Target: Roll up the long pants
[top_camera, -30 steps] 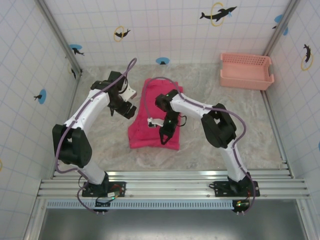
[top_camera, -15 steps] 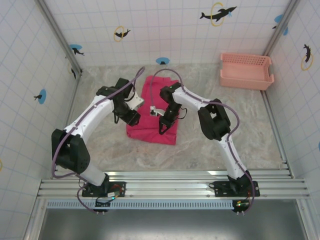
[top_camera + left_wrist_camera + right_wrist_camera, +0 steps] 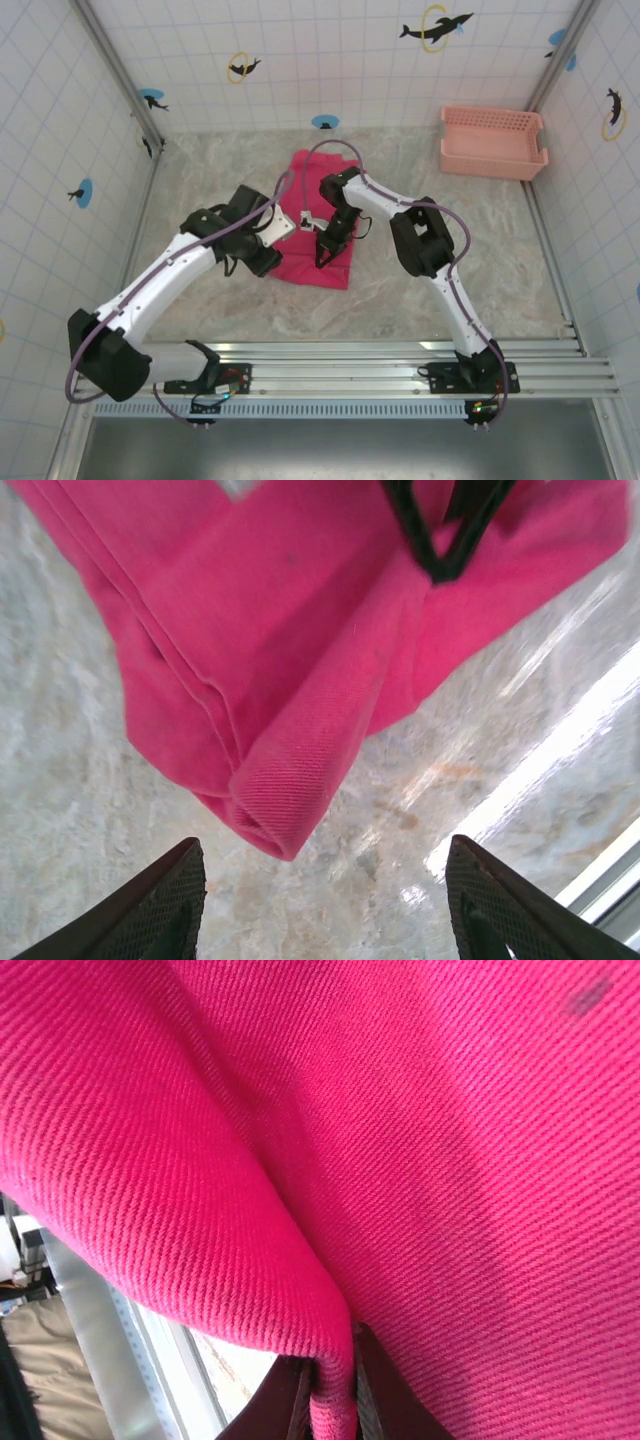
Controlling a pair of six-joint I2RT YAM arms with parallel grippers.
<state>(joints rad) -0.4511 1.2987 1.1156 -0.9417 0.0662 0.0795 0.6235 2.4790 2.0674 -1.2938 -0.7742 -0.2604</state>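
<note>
The long pants [image 3: 316, 175] lie folded in a magenta-red stack at the middle of the table, their near end turned over into a thick fold [image 3: 290, 790]. My right gripper [image 3: 323, 258] is shut on the near edge of the pants [image 3: 335, 1400], cloth pinched between its fingers. My left gripper [image 3: 262, 262] sits at the pants' near-left corner, open; its dark fingertips [image 3: 165, 905] stand wide apart just short of the folded corner, with bare table between them.
A pale pink slotted basket [image 3: 493, 142] stands at the back right corner. Tiled walls with dolphin stickers close in the table on three sides. A metal rail [image 3: 330, 362] runs along the near edge. Bare marbled table [image 3: 450, 250] lies right of the pants.
The near end of the pants has moved only slightly away from the rail, the stack keeping about its length. The right gripper moved with it, and the left arm swung toward the near-left corner.
</note>
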